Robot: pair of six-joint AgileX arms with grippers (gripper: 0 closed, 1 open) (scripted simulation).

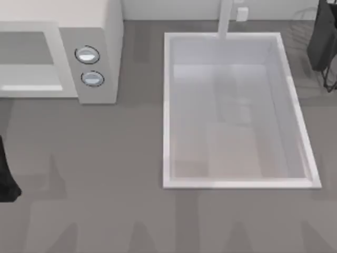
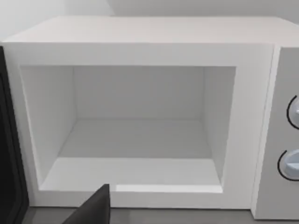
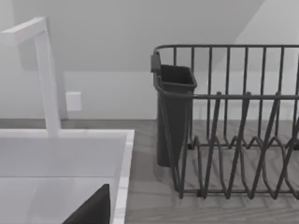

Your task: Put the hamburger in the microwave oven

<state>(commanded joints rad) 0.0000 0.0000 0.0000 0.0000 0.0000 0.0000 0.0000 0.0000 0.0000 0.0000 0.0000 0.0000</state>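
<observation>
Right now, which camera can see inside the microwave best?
The left wrist view: it looks straight into the microwave oven, so its open front and whole grey cavity show, with no hamburger inside. The top view looks down on its roof, knobs and front edge. The right wrist view faces the sink and a dish rack.

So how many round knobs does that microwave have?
2, both on the microwave oven's side panel at the table's left: the upper knob and the lower knob directly beneath it. None seem hidden.
</observation>
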